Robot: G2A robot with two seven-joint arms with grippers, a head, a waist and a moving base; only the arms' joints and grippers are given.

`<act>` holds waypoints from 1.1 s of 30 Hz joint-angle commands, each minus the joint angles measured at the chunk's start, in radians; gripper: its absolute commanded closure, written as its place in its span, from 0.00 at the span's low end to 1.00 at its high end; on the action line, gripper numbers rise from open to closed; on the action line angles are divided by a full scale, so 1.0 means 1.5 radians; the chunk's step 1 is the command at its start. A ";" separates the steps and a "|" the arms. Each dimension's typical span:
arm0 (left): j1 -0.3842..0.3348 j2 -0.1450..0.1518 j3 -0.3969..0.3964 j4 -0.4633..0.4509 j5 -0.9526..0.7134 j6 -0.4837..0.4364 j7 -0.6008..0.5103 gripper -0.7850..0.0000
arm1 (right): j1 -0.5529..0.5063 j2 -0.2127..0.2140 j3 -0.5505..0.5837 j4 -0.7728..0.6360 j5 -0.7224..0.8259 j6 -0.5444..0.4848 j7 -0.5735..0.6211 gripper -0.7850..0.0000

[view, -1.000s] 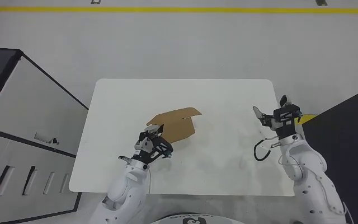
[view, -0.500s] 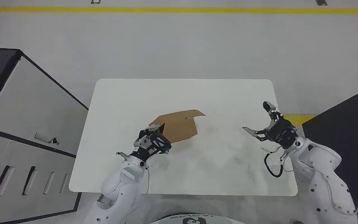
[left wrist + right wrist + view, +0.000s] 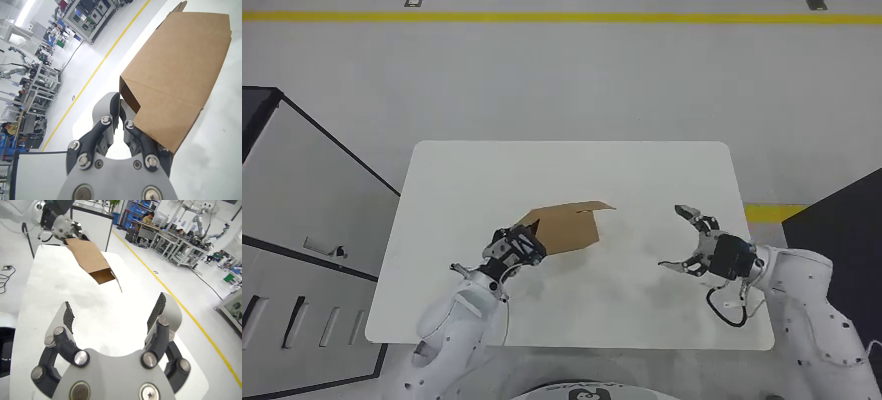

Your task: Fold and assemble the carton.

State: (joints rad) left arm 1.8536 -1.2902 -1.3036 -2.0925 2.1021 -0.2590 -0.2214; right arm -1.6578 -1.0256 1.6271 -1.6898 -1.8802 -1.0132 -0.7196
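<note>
The carton is plain brown cardboard, a flat rectangular sleeve partly opened. It is held over the left-middle of the smooth white bench. The carton's far end gapes, and a thin loose flap hangs off one corner. The left gripper pinches one thin wall edge at the near end between ribbed black fingers. The right gripper hovers over the bench's right part, well apart from the carton. Its fingers are spread wide, textured pads facing each other.
</note>
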 commanded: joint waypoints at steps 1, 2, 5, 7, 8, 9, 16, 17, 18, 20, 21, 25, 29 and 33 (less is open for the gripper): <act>-0.002 -0.001 0.000 -0.005 -0.033 -0.007 -0.015 1.00 | 0.006 0.011 -0.027 0.012 -0.038 0.001 -0.051 0.00; -0.006 -0.001 0.000 -0.010 -0.043 -0.007 -0.015 1.00 | 0.008 0.013 -0.030 0.014 -0.046 0.001 -0.055 0.00; -0.009 -0.001 0.000 -0.013 -0.039 -0.005 -0.010 1.00 | 0.008 0.013 -0.030 0.014 -0.046 0.001 -0.055 0.00; -0.009 -0.001 0.000 -0.013 -0.039 -0.005 -0.010 1.00 | 0.008 0.013 -0.030 0.014 -0.046 0.001 -0.055 0.00; -0.009 -0.001 0.000 -0.013 -0.039 -0.005 -0.010 1.00 | 0.008 0.013 -0.030 0.014 -0.046 0.001 -0.055 0.00; -0.012 -0.001 0.001 -0.012 -0.046 0.001 -0.003 1.00 | 0.007 0.012 -0.033 0.014 -0.040 0.001 -0.057 0.00; -0.026 -0.003 0.007 -0.013 -0.128 -0.029 -0.033 1.00 | 0.032 0.023 -0.097 0.036 -0.010 0.001 -0.059 0.00; -0.028 -0.003 0.007 -0.012 -0.144 -0.040 -0.043 1.00 | 0.037 0.027 -0.104 0.037 -0.004 0.001 -0.059 0.00; -0.031 -0.003 0.008 -0.012 -0.164 -0.046 -0.052 1.00 | 0.042 0.031 -0.110 0.037 0.000 0.001 -0.059 0.00; -0.037 -0.004 0.009 -0.011 -0.200 -0.061 -0.070 1.00 | 0.049 0.041 -0.127 0.032 0.001 0.001 -0.059 0.00; -0.040 -0.004 0.010 -0.011 -0.215 -0.064 -0.076 1.00 | 0.053 0.045 -0.133 0.030 -0.001 0.001 -0.059 0.00; -0.050 -0.004 0.016 -0.005 -0.235 -0.067 -0.092 1.00 | 0.067 0.065 -0.164 0.026 -0.006 0.003 -0.061 0.00; -0.055 -0.004 0.024 -0.003 -0.245 -0.061 -0.097 1.00 | 0.081 0.083 -0.189 0.032 -0.007 0.008 -0.066 0.06; -0.058 -0.002 0.031 -0.006 -0.242 -0.060 -0.094 1.00 | 0.094 0.098 -0.209 0.039 -0.020 0.024 -0.082 0.12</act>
State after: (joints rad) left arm 1.7669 -1.2943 -1.2592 -2.1002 1.7370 -0.3492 -0.3658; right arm -1.5213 -0.8830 1.3206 -1.6340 -1.9053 -0.9845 -0.8360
